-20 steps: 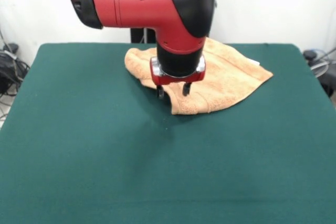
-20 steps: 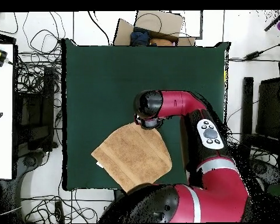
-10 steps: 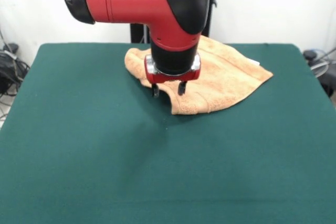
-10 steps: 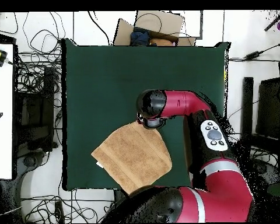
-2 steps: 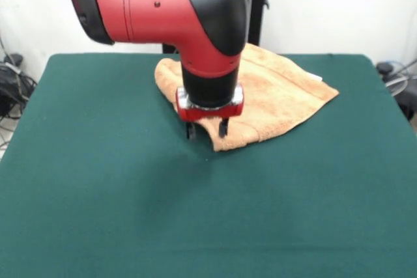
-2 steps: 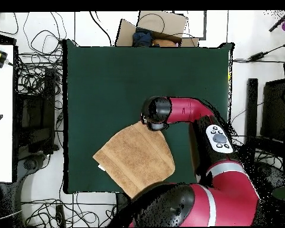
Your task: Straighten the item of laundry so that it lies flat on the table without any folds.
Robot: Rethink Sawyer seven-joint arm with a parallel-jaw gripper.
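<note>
A plain white wall point(image 5: 339, 4) stands at the back in the front view. Black cables point(image 5: 13, 86) lie in a heap at the left edge, and more cables point(image 5: 397, 76) show at the right edge. From above, the floor point(image 6: 32, 65) is light and covered with many tangled black wires. A white desk point(image 6: 1, 113) sits at the left side. A brown cardboard box point(image 6: 160, 27) sits at the top.
</note>
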